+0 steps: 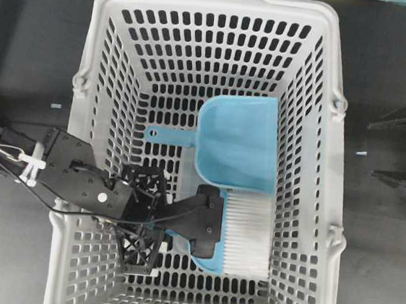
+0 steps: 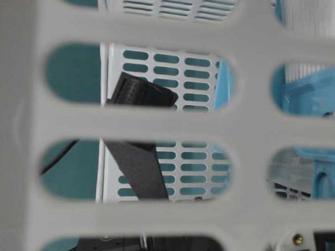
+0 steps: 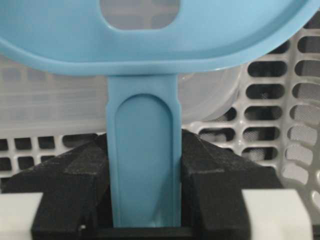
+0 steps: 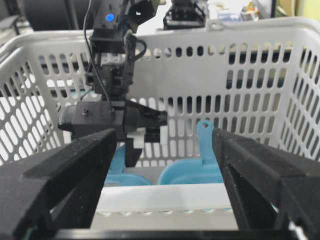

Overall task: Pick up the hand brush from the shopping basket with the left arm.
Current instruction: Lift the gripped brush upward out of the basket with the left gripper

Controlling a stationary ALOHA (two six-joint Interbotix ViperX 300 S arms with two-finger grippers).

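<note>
Left gripper (image 3: 144, 200) clamps its black fingers (image 3: 75, 175) on the blue handle of the hand brush (image 1: 242, 232), inside the shopping basket (image 1: 226, 2). Just beyond lies a blue dustpan (image 1: 237, 141). Right gripper (image 4: 162, 165) stands wide apart, empty.

The shopping basket (image 1: 98, 76) is showing as light-grey moulded plastic, smooth with a faint sheen, its walls and floor pierced by rounded slots. The hand brush (image 1: 242, 232) is presenting a light-blue plastic back and handle, smooth and slightly glossy, with dense white synthetic-looking bristles forming a finely ribbed block. The dustpan (image 1: 237, 141) is appearing in the same smooth blue plastic. The fingers (image 3: 75, 175) of the left arm's gripper (image 3: 144, 200) are looking matt black with a grainy, foam-like face, beside white plastic parts. The surface (image 1: 32, 47) under the basket is reading as dark and matt.
</note>
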